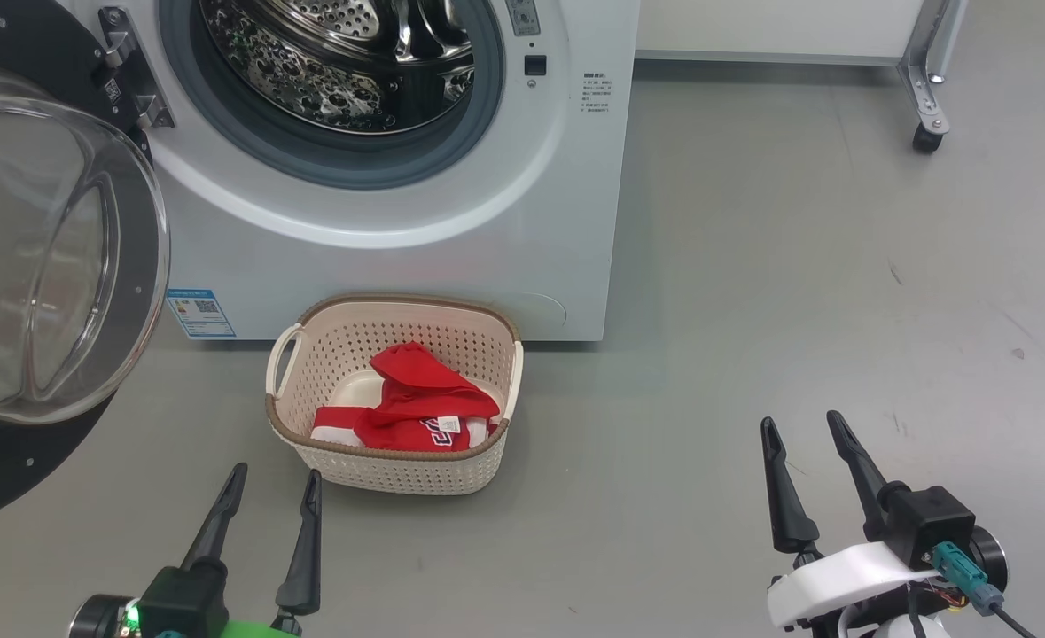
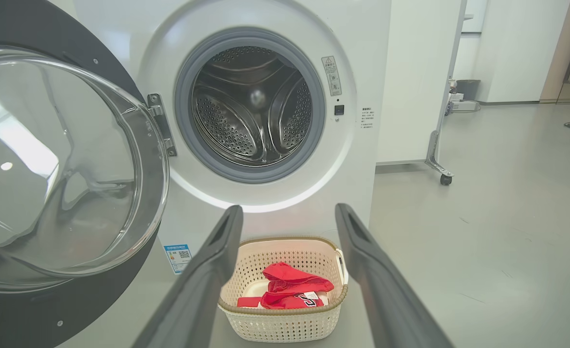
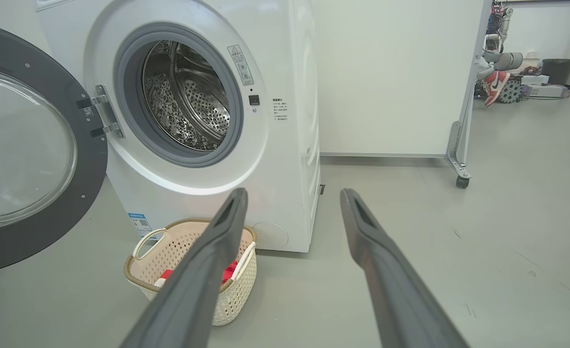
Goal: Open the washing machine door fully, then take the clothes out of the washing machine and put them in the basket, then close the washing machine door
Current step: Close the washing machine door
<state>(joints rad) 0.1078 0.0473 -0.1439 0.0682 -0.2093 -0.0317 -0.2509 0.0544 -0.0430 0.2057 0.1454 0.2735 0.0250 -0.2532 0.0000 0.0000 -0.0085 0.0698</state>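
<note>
The white washing machine stands with its round door swung wide open to the left. Its steel drum looks bare inside. The cream basket sits on the floor in front of the machine, holding the red clothes. My left gripper hovers open, just left of the basket's near side. My right gripper is open over bare floor to the right.
Grey floor spreads right of the machine. A white partition on a castor foot stands behind. A person's foot in a red and white shoe and a dark bin show far off.
</note>
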